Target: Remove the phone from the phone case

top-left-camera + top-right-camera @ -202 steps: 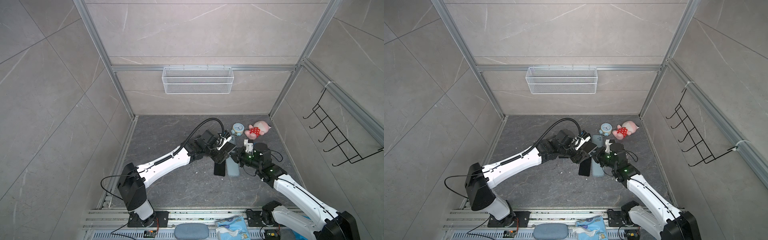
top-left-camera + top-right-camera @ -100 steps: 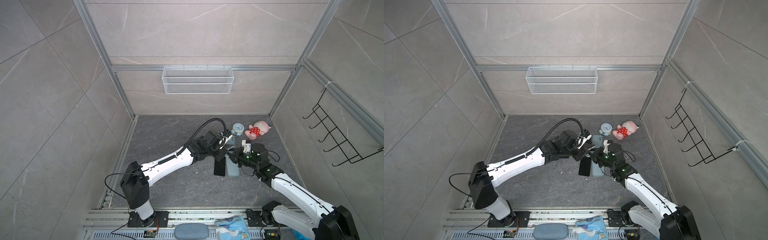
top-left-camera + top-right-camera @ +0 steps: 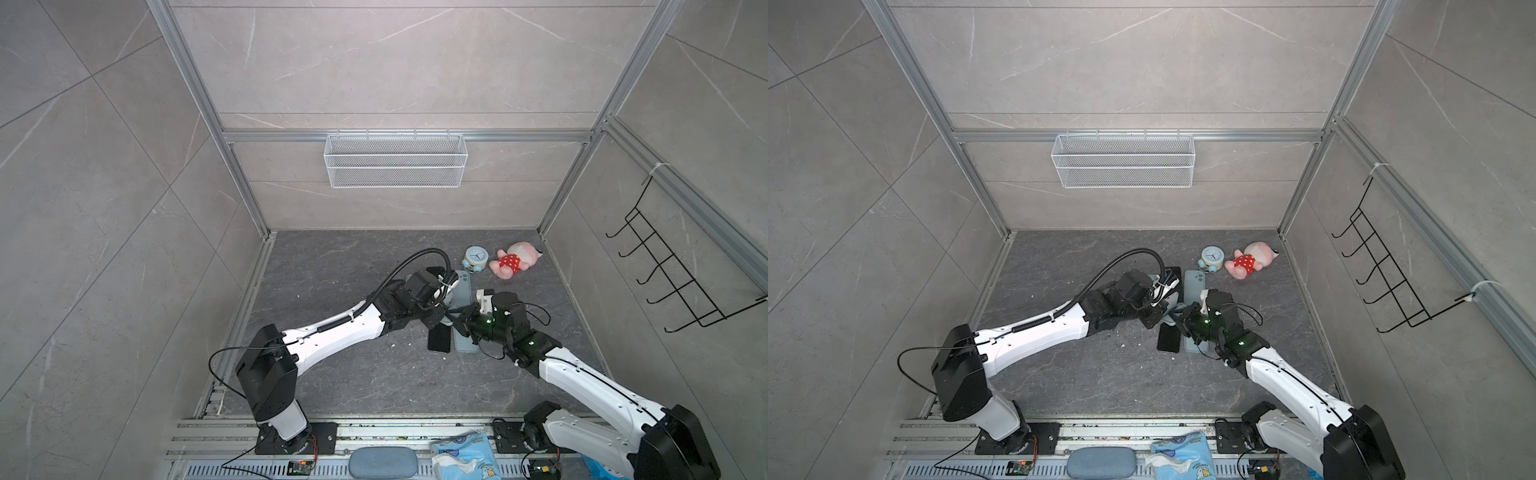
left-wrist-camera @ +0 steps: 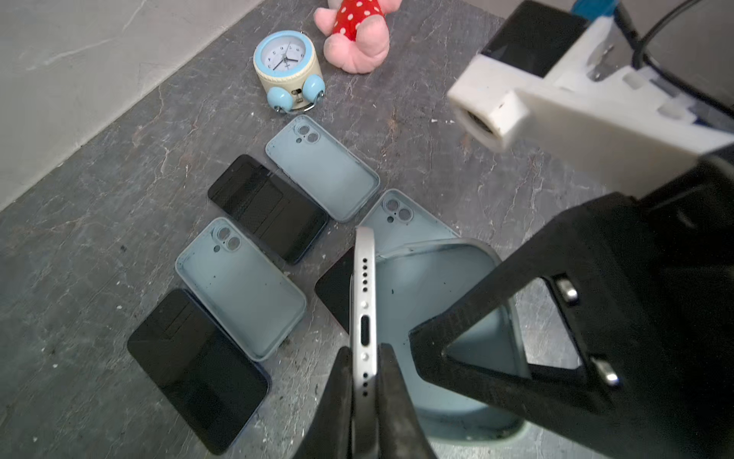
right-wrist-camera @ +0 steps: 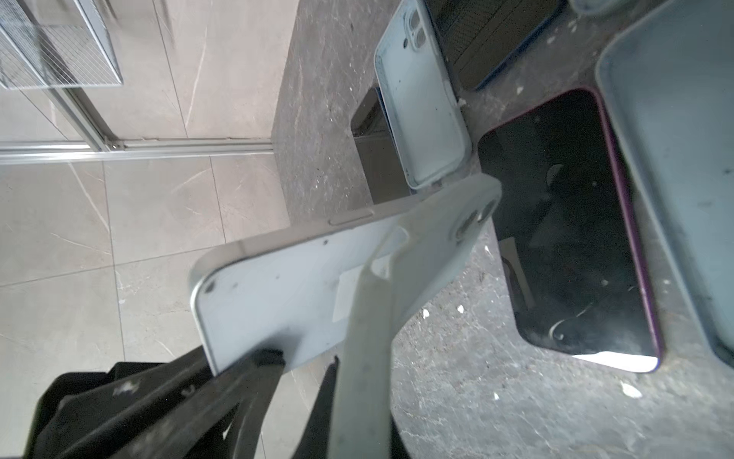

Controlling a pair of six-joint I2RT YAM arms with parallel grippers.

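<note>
In the left wrist view my left gripper (image 4: 364, 351) is shut on the bottom edge of the silver phone (image 4: 364, 286), on either side of the charging port. The pale blue phone case (image 4: 421, 286) gapes open beside it, peeled off that end. One of my right gripper's black fingers (image 4: 476, 302) crosses the case. In the right wrist view my right gripper (image 5: 359, 397) is shut on the stretched case rim (image 5: 433, 254), which still wraps the camera corner of the phone (image 5: 278, 294). In both top views the grippers (image 3: 442, 318) (image 3: 1183, 322) meet mid-floor.
Several empty pale cases (image 4: 321, 167) (image 4: 238, 286) and dark phones (image 4: 270, 206) (image 4: 198, 369) lie on the grey floor below. A blue clock (image 3: 476, 257) and pink plush toy (image 3: 515, 264) sit behind. A wire basket (image 3: 395, 160) and hook rack (image 3: 673, 274) hang on the walls.
My left gripper has kept its hold on the phone's bottom edge. The right gripper has kept its hold on the case.
</note>
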